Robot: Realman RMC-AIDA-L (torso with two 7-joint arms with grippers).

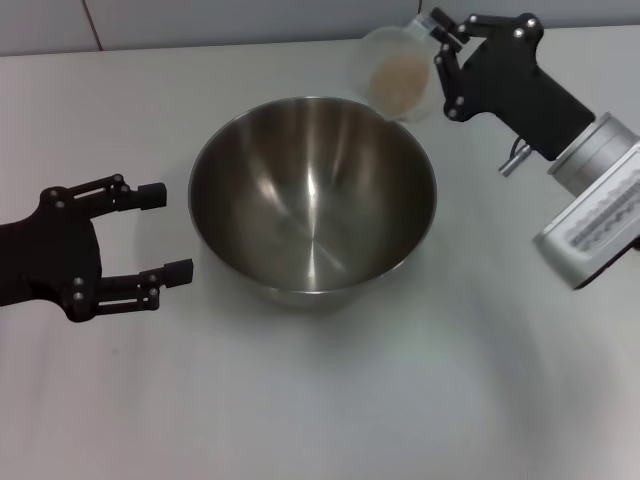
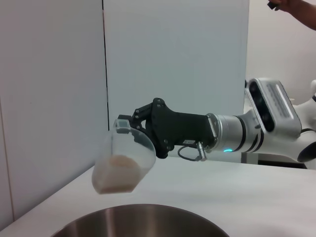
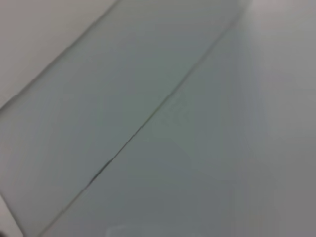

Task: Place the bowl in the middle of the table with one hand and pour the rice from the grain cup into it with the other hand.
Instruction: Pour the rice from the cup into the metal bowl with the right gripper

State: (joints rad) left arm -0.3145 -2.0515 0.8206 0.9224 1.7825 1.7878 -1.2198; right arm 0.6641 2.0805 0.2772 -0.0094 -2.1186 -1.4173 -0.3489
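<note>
1 bowl (image 1: 312, 200), 1 grain cup (image 1: 397, 74) (tilted) pinched in r hand (image 1: 441, 60), l hand (image 1: 163, 232) spread

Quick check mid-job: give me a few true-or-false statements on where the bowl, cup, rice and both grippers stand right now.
1. The right gripper holds the grain cup tilted by the bowl's far rim. True.
2. The rice is already in the bowl. False: it is in the cup; the bowl is empty.
3. The left gripper is clamped on the bowl. False: it is open beside it, not touching.
4. The bowl stands upright on the table. True.
</note>
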